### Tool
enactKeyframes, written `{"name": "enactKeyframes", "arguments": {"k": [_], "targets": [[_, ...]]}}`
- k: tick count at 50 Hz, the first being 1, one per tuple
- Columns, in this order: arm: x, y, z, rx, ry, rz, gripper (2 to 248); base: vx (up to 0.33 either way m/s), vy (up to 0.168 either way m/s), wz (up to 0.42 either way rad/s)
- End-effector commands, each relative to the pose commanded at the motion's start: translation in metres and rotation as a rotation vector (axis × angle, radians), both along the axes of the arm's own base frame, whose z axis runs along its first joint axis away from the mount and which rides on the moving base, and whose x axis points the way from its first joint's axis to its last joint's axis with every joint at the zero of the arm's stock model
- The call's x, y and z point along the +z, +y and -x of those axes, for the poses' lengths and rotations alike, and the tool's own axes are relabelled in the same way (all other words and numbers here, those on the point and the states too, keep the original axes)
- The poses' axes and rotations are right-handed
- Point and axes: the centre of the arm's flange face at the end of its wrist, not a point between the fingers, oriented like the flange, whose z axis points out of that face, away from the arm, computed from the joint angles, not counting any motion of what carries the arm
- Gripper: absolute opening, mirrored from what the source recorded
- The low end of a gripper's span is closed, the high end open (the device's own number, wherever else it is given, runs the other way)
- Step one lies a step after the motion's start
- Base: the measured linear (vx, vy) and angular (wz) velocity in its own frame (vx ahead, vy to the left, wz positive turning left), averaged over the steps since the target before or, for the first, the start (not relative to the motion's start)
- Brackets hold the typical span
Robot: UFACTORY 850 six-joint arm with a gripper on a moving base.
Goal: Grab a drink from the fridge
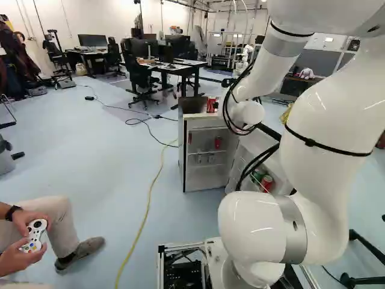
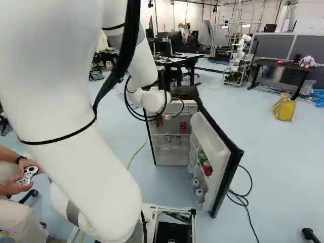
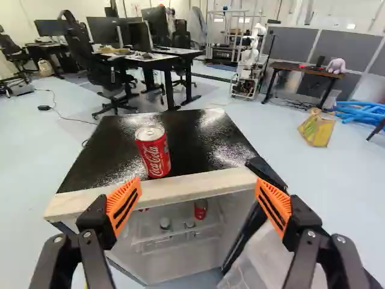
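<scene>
"Where can a drink be seen?"

"A red can (image 3: 153,152) is seen standing upright on the black top (image 3: 201,141) of the fridge (image 1: 204,182), near its pale front edge, ahead of the gripper (image 3: 198,183)"

"Is anything being held?"

"Nothing is held; the fingers are spread wide, and neither orange pad is touched by the can"

"And what is kept inside?"

"With the door (image 2: 215,136) swung open, another red can (image 2: 183,127) is seen on a shelf, and two small containers (image 3: 177,223) with pale tops are held side by side on the shelf below. Something red (image 1: 190,137) is also shown near the side wall, but what it is cannot be told"

"Is the door filled too?"

"A green can (image 2: 202,157) and a red one (image 2: 207,168) are held together in its rack, and below them two more containers (image 2: 197,188) are stored, only their pale round tops being clearly shown"
</scene>
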Motion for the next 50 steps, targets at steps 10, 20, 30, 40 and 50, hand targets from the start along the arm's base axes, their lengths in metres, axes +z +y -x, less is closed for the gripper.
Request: {"name": "enactKeyframes", "arguments": {"k": [10,20,30,40,50], "targets": [[0.007,-0.015,0.010,-0.062,0.011,-0.018,247,0.000,0.000,0.000],[0.015,-0.031,0.017,-0.124,0.013,-0.036,247,0.000,0.000,0.000],[0.023,-0.046,0.024,-0.182,0.013,-0.054,247,0.000,0.000,0.000],[0.032,-0.061,0.028,-0.232,0.013,-0.069,247,0.000,0.000,0.000],[0.036,-0.077,0.028,-0.278,0.024,-0.088,247,0.000,0.000,0.000]]}}
